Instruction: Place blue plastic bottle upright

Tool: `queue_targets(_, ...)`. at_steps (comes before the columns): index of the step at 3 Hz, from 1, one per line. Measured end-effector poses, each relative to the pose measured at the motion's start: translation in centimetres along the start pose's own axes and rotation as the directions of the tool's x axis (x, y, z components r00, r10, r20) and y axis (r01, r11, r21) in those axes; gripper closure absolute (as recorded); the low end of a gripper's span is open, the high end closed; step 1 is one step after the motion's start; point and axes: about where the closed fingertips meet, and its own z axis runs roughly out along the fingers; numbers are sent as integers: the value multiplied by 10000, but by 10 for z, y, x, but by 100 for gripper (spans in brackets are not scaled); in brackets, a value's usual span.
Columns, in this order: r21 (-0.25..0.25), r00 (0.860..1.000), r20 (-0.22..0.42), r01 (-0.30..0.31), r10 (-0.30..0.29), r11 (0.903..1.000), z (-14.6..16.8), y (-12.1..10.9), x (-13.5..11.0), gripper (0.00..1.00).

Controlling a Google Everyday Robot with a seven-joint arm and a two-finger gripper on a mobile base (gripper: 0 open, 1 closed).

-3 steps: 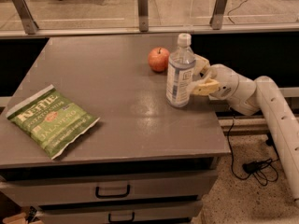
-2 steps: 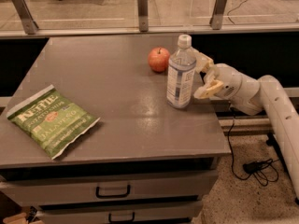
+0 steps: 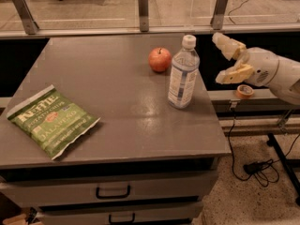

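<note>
The blue plastic bottle [image 3: 183, 74] stands upright on the grey table [image 3: 117, 116] near its right edge, white cap on top, white label with blue print. My gripper [image 3: 225, 57] is to the right of the bottle, off the table's edge, at about cap height. Its two cream fingers are spread apart and hold nothing. A clear gap lies between the gripper and the bottle.
A red apple [image 3: 160, 59] sits just behind and left of the bottle. A green chip bag [image 3: 50, 120] lies flat at the table's front left. A glass railing runs behind the table. A tape roll [image 3: 244, 91] sits on a ledge at the right. Drawers are below the tabletop.
My gripper has drawn back to the right and up. The bottle stays standing in place.
</note>
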Motion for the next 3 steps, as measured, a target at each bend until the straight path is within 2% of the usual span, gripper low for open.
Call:
queue_targets(1, 1657, 9774, -1877, 1294, -975, 9777, -24, -22, -70, 0)
queue_targets(2, 2687, 9137, -3334, 3284, -2324, 9055, -31, -29, -151, 0)
queue_targets(3, 2766, 9041, -3470, 3526, -2493, 8939, -34, -29, -161, 0)
